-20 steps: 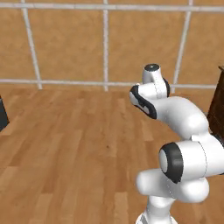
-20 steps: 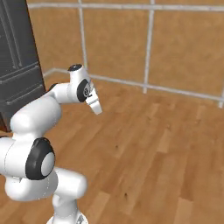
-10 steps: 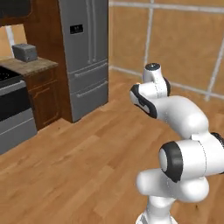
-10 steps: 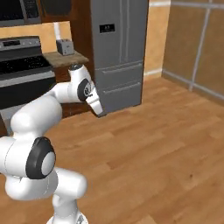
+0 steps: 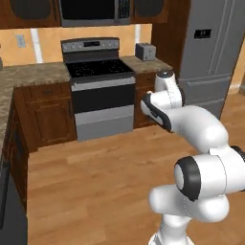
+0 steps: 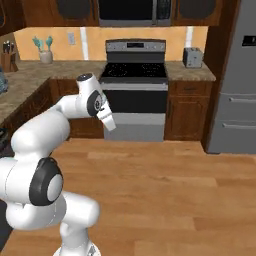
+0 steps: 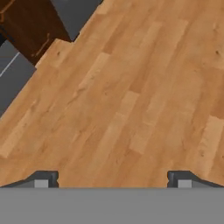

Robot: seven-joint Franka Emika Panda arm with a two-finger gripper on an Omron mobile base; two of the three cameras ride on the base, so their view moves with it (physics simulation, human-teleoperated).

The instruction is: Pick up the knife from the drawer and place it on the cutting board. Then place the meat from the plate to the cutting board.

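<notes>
My gripper (image 7: 112,180) hangs open over bare wooden floor (image 7: 131,100), its two dark fingertips (image 7: 41,179) wide apart with nothing between them. From the right base camera the gripper (image 6: 109,122) points down and forward, held out at chest height in front of the stove (image 6: 134,90). The knife, the drawer that holds it, the cutting board, the meat and the plate are all out of view.
A black and steel stove (image 5: 98,91) stands straight ahead between brown cabinets with shut drawer fronts (image 5: 48,91). A grey fridge (image 5: 215,52) is at the right, a toaster (image 5: 144,51) beside it. A stone counter (image 6: 20,85) runs along the left with a knife block (image 6: 6,60). Open floor lies between.
The whole picture has swung with the base: tiled wall, then fridge, now stove and counters ahead. The arm keeps the same pose and the gripper stays open.
</notes>
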